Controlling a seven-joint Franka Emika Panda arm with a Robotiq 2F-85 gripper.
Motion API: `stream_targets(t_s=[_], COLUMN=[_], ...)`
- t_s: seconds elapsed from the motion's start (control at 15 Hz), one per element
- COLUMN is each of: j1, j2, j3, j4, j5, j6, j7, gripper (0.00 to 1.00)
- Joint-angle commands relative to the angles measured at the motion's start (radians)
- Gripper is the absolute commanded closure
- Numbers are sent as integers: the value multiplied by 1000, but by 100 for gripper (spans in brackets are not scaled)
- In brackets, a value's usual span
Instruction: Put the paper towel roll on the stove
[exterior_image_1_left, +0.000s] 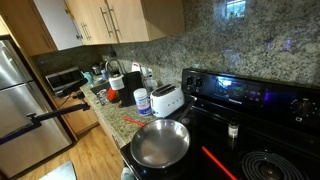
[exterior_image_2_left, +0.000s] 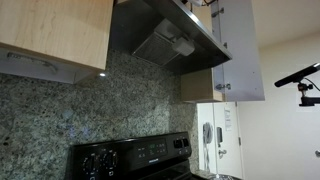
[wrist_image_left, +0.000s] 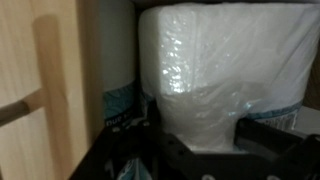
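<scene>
As far as the wrist view lets me see, the gripper (wrist_image_left: 200, 142) stands wide apart, with one dark finger (wrist_image_left: 262, 136) at each side of the lower part of the paper towel roll (wrist_image_left: 225, 70). The roll sits between the fingers and very close to the camera, filling most of the picture. Its shiny plastic wrap catches the light, and a piece of teal print (wrist_image_left: 121, 100) shows at its left edge. Whether the fingers really press on the wrap or only stand beside it, I cannot tell, because the contact places are dark and blurred.

Just beside the roll, on the left, stands a wooden panel (wrist_image_left: 40, 90) of light colour.

The stove (exterior_image_1_left: 255, 120) appears in both exterior views, black, with blue lights on its raised back panel (exterior_image_2_left: 130, 160). A silver frying pan (exterior_image_1_left: 160, 143) lies on its front corner, and a white toaster (exterior_image_1_left: 167, 100) stands on the counter next to it.
</scene>
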Motion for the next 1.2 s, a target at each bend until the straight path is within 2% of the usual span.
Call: stream_targets(t_s=[0.0,0.13,0.2,0.33,0.4,0.47,0.53,0.6,0.73,0.8,0.87,1.13], j1=[-101,-129,-52,-47,-121,-49,-58,-107,-54,-64,-13,61], j2=[-86,-98,-82,-89,-107,-90,-87,-97,-74,-65,-65,-63], j3=[7,18,-57,-80,-21,-90,-81,-40,-80,-58,-117,-181], j4=[158,191,132,136,198,138,144,188,141,148,118,75], j5=[24,31,55,73,66,84,86,79,74,65,104,104], j6=[-51,-74,-61,-68,-85,-62,-57,-68,-35,-37,-19,-16], j7=[28,23,7,14,23,16,16,25,27,23,3,0], gripper=[55,66,72,82,83,85,88,92,93,93,93,93])
